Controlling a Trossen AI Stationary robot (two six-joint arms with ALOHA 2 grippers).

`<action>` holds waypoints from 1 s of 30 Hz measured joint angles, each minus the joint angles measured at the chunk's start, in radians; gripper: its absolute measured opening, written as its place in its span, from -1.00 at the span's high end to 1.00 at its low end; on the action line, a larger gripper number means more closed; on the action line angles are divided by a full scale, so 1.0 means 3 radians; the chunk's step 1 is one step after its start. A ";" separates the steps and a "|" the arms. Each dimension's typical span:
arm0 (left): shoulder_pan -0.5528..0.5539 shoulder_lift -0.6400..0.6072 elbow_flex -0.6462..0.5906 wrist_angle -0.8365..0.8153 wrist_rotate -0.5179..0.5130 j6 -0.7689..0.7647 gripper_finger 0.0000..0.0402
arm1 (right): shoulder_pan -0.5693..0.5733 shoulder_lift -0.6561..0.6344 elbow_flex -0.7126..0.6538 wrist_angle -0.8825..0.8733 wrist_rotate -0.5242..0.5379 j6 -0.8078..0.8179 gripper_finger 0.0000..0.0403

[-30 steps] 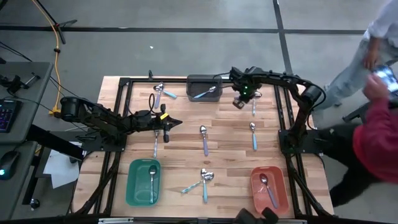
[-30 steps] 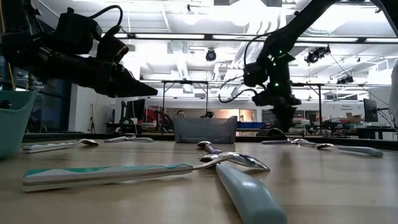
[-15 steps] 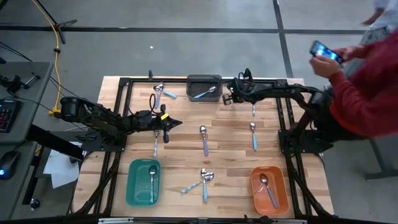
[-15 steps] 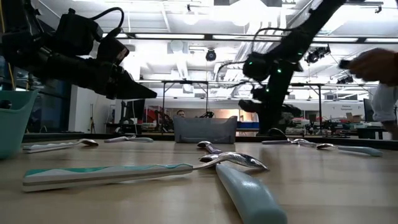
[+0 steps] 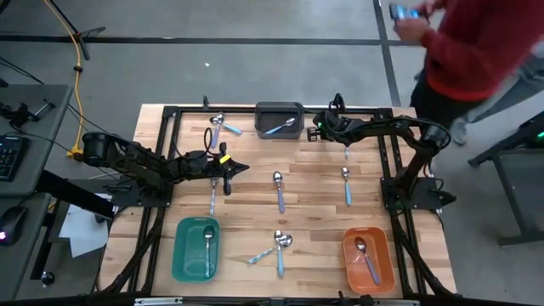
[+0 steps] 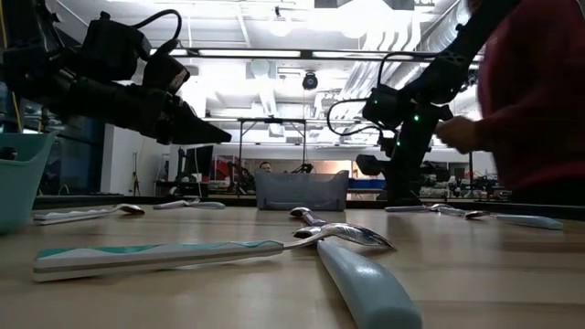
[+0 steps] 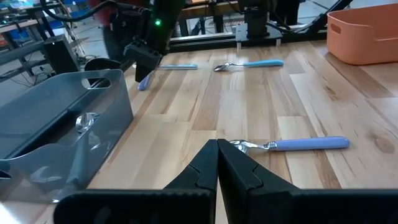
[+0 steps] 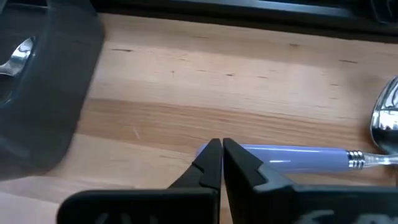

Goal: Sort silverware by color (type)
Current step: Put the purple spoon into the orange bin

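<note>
Wooden worktop (image 5: pixel 314 183): right gripper (image 8: pixel 221 154) jaws clenched, empty; purple spoon (image 8: pixel 298 157) just beyond tips, long axis crosswise; left gripper (image 5: pixel 242 167) clenched, farther.

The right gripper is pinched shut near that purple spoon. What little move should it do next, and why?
Probably open its fingers first. The right gripper is shut and empty, its tips just above the handle end of the purple spoon, which lies flat on the table. Shut fingers cannot straddle the handle, so they likely need to spread before lowering.
</note>
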 joint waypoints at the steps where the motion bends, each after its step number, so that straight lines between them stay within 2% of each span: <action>1: 0.0000 0.0000 0.0001 -0.0002 0.0000 0.0000 1.00 | 0.0000 0.0000 0.0000 -0.0001 0.0000 0.0001 1.00; 22: -0.0001 0.0000 0.0000 -0.0007 0.0000 -0.0003 1.00 | -0.0015 0.0003 0.0001 -0.0041 0.0293 0.0324 1.00; 30: -0.0001 0.0000 0.0000 -0.0008 0.0000 -0.0002 1.00 | -0.0017 0.0047 0.0005 -0.0047 0.0298 0.0350 1.00</action>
